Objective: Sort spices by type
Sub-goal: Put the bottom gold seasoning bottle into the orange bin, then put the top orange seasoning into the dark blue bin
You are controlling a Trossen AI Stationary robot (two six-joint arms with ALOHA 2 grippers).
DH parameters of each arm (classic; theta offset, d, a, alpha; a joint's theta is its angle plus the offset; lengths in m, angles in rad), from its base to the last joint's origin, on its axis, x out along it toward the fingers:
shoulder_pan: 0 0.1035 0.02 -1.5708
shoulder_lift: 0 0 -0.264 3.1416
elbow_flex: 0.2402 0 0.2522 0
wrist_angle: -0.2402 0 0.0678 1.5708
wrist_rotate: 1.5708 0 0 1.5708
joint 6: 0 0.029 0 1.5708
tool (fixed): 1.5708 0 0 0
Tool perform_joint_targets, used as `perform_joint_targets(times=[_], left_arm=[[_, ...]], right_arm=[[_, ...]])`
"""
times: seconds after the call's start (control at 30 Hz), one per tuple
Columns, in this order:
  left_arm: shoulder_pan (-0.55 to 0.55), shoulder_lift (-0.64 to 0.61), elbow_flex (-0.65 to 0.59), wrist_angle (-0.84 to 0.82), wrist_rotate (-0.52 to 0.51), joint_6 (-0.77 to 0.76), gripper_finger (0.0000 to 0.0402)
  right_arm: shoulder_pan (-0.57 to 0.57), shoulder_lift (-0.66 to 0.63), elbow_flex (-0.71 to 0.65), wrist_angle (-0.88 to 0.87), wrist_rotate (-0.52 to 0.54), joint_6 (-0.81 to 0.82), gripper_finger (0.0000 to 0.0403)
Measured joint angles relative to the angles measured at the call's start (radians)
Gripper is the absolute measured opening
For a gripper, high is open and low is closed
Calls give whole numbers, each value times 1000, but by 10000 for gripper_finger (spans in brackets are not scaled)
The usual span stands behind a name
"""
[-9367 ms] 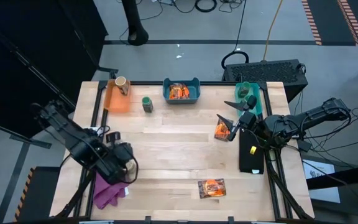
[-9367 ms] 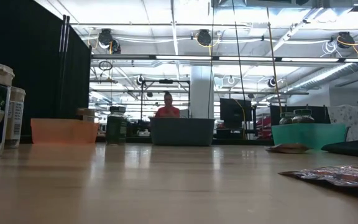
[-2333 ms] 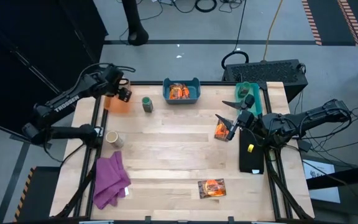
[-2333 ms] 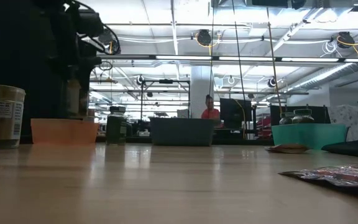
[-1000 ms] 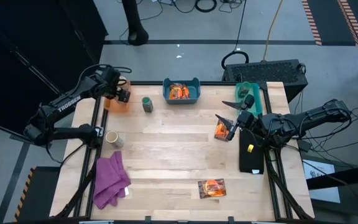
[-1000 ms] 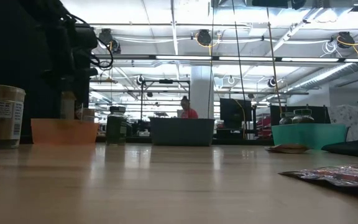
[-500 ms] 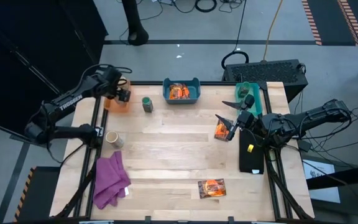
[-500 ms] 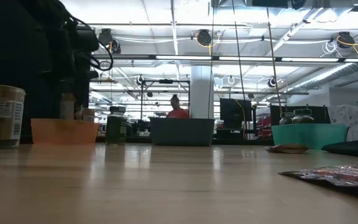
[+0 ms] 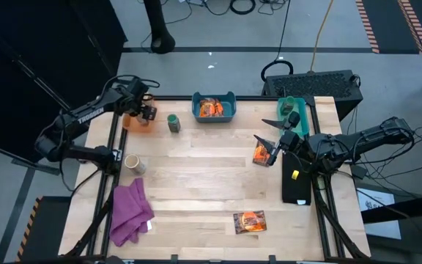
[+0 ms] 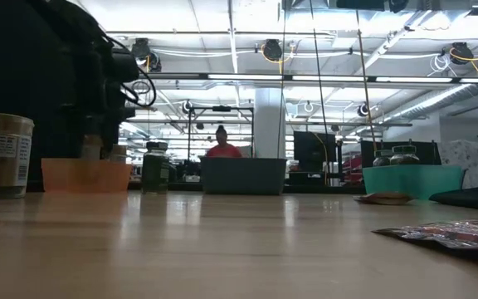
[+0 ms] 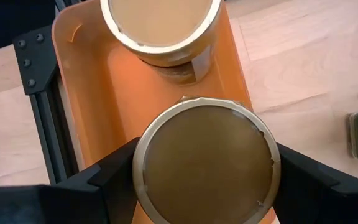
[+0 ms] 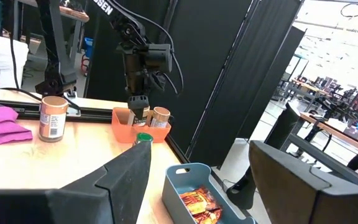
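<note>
While our left gripper [image 11: 205, 186] clamps the tan jar [image 11: 206, 163] at its sides over the orange bin [image 11: 120, 93], we judge it rigid, light, slick; right gripper [image 9: 269, 144] waits open, empty.

Bins, cloth and pad on my worktop [image 9: 211, 183].

I see an orange bin [image 9: 136, 119] at the far left corner, a blue bin [image 9: 214, 114] mid-back and a teal bin [image 9: 299, 111] far right; a purple cloth [image 9: 130, 213] lies near left, a black pad [image 9: 297, 183] along the right edge, and a person [image 10: 221, 146] sits in the room behind.
</note>
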Motion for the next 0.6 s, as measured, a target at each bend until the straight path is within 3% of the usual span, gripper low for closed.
perform_joint_targets(times=[0.1, 0.3, 0.6], left_arm=[[0, 9, 0, 22, -13, -1, 284], [0, 9, 0, 45, -17, 1, 356], [0, 2, 20, -10, -16, 27, 368]], right_arm=[[0, 0, 0, 0, 0, 0, 254], [0, 0, 0, 0, 0, 0, 254], [0, 0, 0, 0, 0, 0, 254]])
